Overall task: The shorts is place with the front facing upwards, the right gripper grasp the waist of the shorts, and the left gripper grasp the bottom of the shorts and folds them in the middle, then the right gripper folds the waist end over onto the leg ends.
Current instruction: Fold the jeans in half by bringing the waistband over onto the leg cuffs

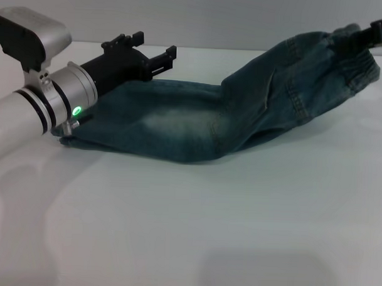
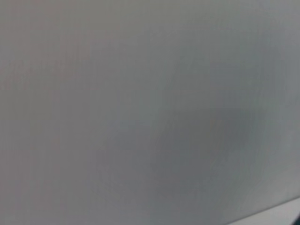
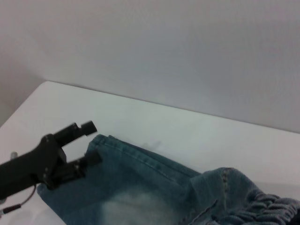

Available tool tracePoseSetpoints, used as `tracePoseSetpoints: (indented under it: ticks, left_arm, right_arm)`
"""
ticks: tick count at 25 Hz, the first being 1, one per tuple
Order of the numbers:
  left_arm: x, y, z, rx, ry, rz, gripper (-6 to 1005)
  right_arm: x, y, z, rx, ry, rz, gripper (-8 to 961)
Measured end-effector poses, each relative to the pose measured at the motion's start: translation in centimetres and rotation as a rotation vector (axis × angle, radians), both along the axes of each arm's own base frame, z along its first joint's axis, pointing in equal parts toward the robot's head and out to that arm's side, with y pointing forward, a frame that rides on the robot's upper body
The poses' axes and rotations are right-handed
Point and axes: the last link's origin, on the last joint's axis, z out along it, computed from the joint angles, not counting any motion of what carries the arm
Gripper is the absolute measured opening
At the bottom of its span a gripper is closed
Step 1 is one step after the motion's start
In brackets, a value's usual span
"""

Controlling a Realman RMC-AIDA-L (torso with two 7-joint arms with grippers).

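Observation:
The blue-green denim shorts [image 1: 191, 127] lie lengthwise across the white table [image 1: 238, 232], one leg over the other. Their gathered waist [image 1: 354, 61] is lifted off the table at the far right, and my right gripper [image 1: 381, 29] is shut on it, mostly out of frame. The leg ends [image 1: 75, 136] rest flat at the left, under my left arm. My left gripper [image 1: 153, 47] hovers open just above the far edge of the legs, holding nothing. The right wrist view shows the left gripper [image 3: 91, 143] with fingers spread beside the hem [image 3: 101, 140], and the waist [image 3: 272, 206].
A pale wall [image 3: 187, 56] stands behind the table's far edge. The left wrist view shows only a plain grey surface [image 2: 140, 112]. White tabletop stretches in front of the shorts.

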Motion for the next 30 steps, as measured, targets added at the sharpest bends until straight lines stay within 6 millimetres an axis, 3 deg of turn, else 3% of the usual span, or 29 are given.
tracePoseSetpoints:
  ticks: [12,21,30]
  left_arm:
    - [1.0,-1.8,-2.6,-0.08,-0.009,-0.045,797]
    - [3.1,-3.4,-6.1,-0.157,0.11,-0.096,765]
    - [2.7,-3.8,-6.4,-0.149,0.109,-0.061,765]
  right_arm:
    - [-3.0,0.7,-0.1,-0.039,0.007,0.056,54]
    - [-4.6,0.6,-0.5,-0.071,0.04,0.094,53]
    - [-6.0,0.2,-0.2,-0.101,0.099,0.131,54]
